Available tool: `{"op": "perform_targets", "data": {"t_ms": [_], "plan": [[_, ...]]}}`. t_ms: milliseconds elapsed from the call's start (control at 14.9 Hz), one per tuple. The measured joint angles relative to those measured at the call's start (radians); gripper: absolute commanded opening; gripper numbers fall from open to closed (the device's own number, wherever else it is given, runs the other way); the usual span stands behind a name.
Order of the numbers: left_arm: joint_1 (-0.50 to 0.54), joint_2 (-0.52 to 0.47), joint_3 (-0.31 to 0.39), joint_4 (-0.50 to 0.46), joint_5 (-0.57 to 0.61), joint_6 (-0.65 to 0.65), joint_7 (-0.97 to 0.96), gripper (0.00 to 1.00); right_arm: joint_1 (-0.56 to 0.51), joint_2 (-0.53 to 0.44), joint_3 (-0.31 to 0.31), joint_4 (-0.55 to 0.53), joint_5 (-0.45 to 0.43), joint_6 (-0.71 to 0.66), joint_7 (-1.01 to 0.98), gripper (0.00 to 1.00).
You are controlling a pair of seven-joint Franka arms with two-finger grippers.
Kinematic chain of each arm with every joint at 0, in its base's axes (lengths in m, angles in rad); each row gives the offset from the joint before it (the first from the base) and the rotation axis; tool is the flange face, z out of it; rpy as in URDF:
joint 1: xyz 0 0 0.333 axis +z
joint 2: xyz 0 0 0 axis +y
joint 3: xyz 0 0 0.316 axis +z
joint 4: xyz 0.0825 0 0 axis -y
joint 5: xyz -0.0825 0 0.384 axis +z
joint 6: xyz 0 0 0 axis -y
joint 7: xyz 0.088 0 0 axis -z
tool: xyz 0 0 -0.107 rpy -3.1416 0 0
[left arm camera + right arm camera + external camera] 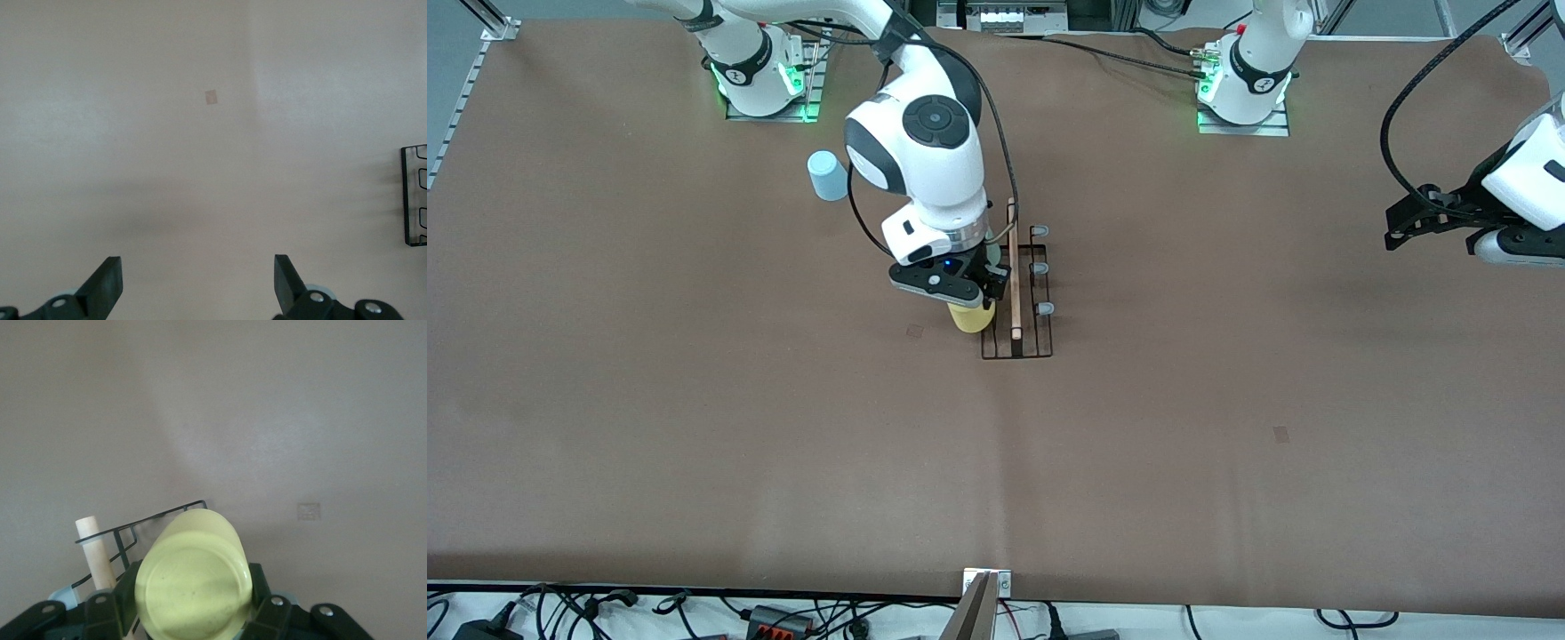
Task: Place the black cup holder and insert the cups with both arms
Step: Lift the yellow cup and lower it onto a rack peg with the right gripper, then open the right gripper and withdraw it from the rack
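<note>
Right wrist view shows the right gripper [193, 603] with its jaws clamped on the sides of the yellow cup [193, 583], its flat bottom facing the camera. Just beside it runs the wooden rod [95, 553] of the black cup holder [143, 523]. From the front, that cup hangs tilted over the holder's edge on the right arm's side, near the end closest to the front camera. The holder [1017, 338] stands mid-surface, three grey-blue pegs [1041, 269] showing along its side toward the left arm. The light blue cup [827, 175] stands mouth-down on the surface [1227, 400], farther from the front camera, toward the right arm's base. A mint cup I can't make out with certainty.

The left gripper [198, 283] waits with jaws spread wide and holding nothing, over bare surface toward the left arm's end.

The cups look light, thin-walled and smooth; I'd judge they slip or flex under a hard squeeze, so take them across the tapered wall. The wire holder looks light enough to shift if nudged.
</note>
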Motion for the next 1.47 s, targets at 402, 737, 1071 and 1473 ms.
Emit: {"op": "perform_targets", "data": {"t_ms": [402,737,1071,1473], "plan": [[0.002,0.000,0.001,0.002,0.000,-0.003,0.000,1.00,0.020,0.016,-0.009,0.004,0.000,0.041,0.025,1.00],[0.001,0.000,-0.006,0.005,0.000,-0.004,0.000,1.00,-0.086,-0.083,-0.028,0.026,0.012,-0.123,-0.112,1.00],[0.002,0.000,-0.006,0.005,0.000,-0.005,0.000,1.00,-0.416,-0.315,-0.034,-0.074,0.067,-0.226,-0.548,1.00],[0.003,0.000,-0.001,0.005,0.000,-0.006,0.000,1.00,-0.771,-0.464,-0.053,-0.093,0.162,-0.424,-1.064,1.00]]}}
